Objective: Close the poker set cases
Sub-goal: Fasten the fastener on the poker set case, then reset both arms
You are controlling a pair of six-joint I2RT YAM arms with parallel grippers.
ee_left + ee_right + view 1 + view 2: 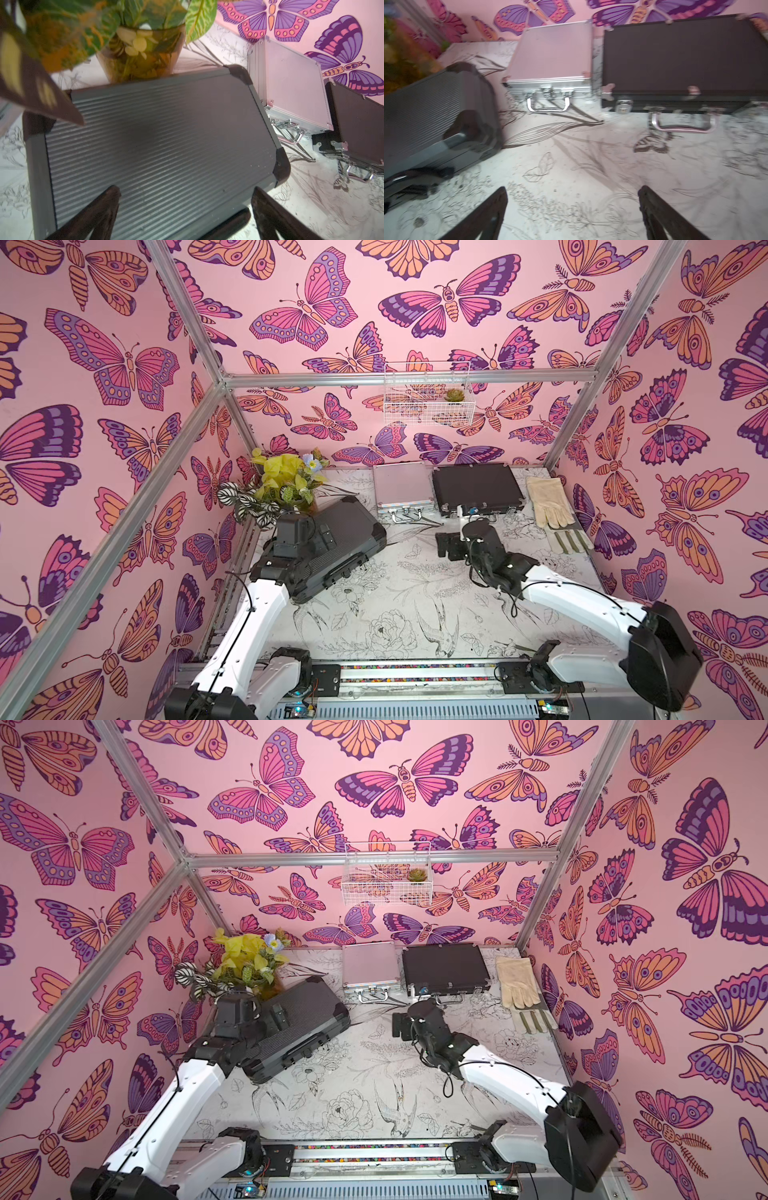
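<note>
**All three lids down, both grippers released**

Left gripper (187,190): jaws spread wide, holding nothing, over the ribbed case (345,531) lid; can't tell if it touches. Ribbed case lies flat at the table's (415,614) left side, skewed, its back edge against the plant (282,485).

Right gripper (573,190): jaws spread wide, empty, over bare table in front of the black case (473,487).

Silver case (400,485) and black case sit side by side at the back wall, handles facing the arms, lids flat. Glove (548,499) lies right of the black case.
</note>
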